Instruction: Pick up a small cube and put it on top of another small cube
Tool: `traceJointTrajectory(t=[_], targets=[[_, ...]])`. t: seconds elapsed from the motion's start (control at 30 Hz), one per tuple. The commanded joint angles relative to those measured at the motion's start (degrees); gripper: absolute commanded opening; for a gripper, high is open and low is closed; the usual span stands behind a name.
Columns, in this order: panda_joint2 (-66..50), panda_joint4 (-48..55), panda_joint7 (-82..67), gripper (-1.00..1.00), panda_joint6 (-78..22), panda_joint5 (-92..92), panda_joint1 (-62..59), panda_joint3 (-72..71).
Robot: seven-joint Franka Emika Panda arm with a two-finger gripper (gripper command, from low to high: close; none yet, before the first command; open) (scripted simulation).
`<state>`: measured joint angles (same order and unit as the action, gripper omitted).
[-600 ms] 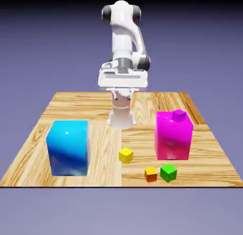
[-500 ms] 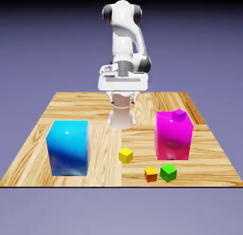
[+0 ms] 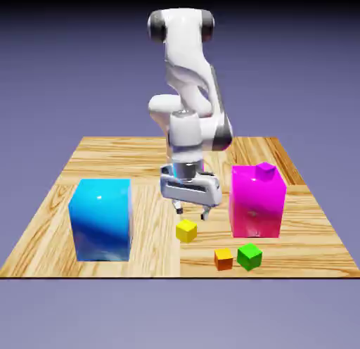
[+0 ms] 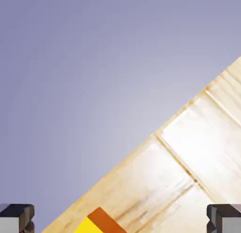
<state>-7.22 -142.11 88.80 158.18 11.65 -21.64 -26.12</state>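
In the exterior view a small yellow cube (image 3: 186, 231) sits on the wooden table (image 3: 105, 157) near the middle. My gripper (image 3: 191, 212) hangs just above it, open, with nothing between its fingers. A small orange cube (image 3: 223, 259) and a small green cube (image 3: 249, 256) lie side by side near the front edge. A small purple cube (image 3: 265, 172) rests on top of the big magenta block (image 3: 257, 203). The hand view has both fingertips (image 4: 16, 218) wide apart at the bottom, and a yellow corner with an orange-brown face (image 4: 96, 223) peeks in between them.
A big cyan block (image 3: 102, 219) stands on the exterior view's left. The magenta block is close to the gripper on the exterior view's right. In the hand view the table's edge (image 4: 141, 147) runs diagonally, with backdrop beyond it.
The arm has swung down and forward from high over the table's back to just above the yellow cube. The cubes and blocks have not moved.
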Motion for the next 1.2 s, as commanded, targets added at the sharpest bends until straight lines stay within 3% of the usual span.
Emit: traceJointTrajectory(t=[0.0, 0.33, 0.5, 0.53, 0.73, 1.17], targets=[[-2.1, 1.0, 2.4, 0.0, -0.8, 0.6, -1.2, -1.4], [-20.5, 9.7, 23.8, 0.0, -8.1, 6.0, -11.5, -13.4], [-30.5, 11.7, 24.5, 0.0, 0.3, 3.4, -5.0, -8.7], [-30.5, 11.7, 24.5, -1.0, 0.3, 3.4, -5.0, -8.7], [-20.1, 9.4, 23.5, -1.0, -8.3, 6.2, -11.2, -13.0], [3.2, -7.9, 5.1, -1.0, -17.5, 22.1, 5.6, 14.0]])
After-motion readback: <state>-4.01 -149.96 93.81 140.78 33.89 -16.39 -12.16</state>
